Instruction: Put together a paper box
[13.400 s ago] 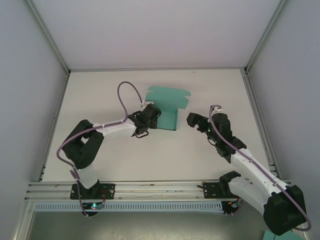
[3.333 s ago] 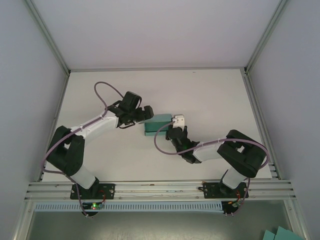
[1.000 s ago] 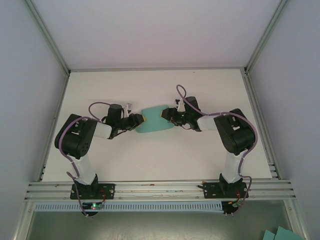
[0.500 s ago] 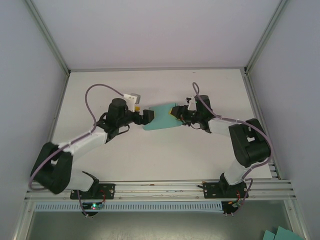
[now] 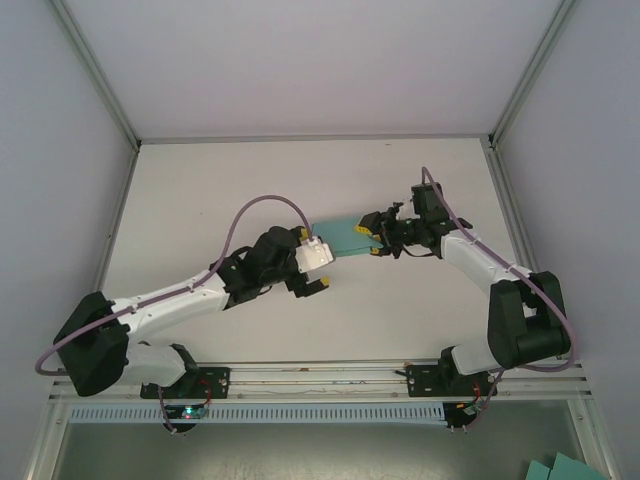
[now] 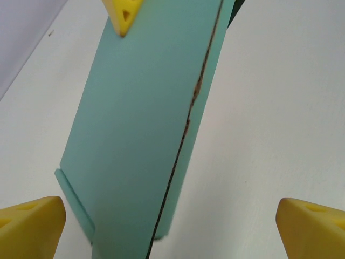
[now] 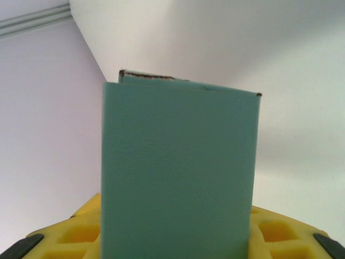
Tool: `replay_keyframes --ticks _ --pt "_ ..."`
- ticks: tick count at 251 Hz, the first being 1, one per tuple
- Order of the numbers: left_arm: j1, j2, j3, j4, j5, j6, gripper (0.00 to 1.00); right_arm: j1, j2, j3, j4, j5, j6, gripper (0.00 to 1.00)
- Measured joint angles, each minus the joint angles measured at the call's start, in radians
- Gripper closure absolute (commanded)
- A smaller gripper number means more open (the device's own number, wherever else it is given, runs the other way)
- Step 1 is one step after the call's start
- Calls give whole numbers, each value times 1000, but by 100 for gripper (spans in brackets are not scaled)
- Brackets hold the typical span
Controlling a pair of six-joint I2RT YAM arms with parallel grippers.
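The paper box [image 5: 345,236] is a folded-up, closed teal box near the table's middle. My right gripper [image 5: 373,239] is shut on its right end. In the right wrist view the teal face [image 7: 178,162] stands up between my yellow fingers [image 7: 75,240], with a raw card edge along its top. My left gripper [image 5: 320,264] is at the box's left, near end, open wide. In the left wrist view the box [image 6: 145,135] runs away from me, and my yellow fingertips [image 6: 29,224] stand far apart on either side without touching it. The right gripper's yellow fingertip [image 6: 124,13] pinches the far end.
The white table [image 5: 200,200] has metal rails along its left and right edges and a frame bar at the front. Spare teal card pieces [image 5: 555,470] lie outside the cell at the bottom right.
My left gripper has left the box's left end and swung round to its near side, open. The right arm has carried the box a little to the right.
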Motion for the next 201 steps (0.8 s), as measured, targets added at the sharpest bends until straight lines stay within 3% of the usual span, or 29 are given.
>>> replay_keyframes --ticks 27,48,73,99,138,147,171,176,182,201 --pt "-5 43 3 6 -65 47 1 0 -1 0 -47 -20 29 62" --pt "-10 83 7 28 -113 77 7 0 -7 0 -65 -33 46 62" --pt "-22 92 7 63 -140 102 17 2 -18 1 -83 -35 53 62" --pt "-27 92 6 117 -155 121 36 8 -20 1 -90 -33 60 62" --pt "-30 92 2 127 -155 135 49 8 -20 3 -86 -32 74 55" --pt "-30 92 2 127 -158 144 53 8 -20 3 -87 -32 75 51" --pt "-32 92 2 127 -154 154 58 10 -23 3 -87 -35 71 27" --pt "-35 92 2 129 -153 156 58 12 -26 3 -90 -36 64 20" --pt "-34 92 2 129 -150 154 61 14 -32 3 -95 -36 61 3" --pt "-34 95 9 124 -140 150 64 13 -58 3 -105 -21 19 2"
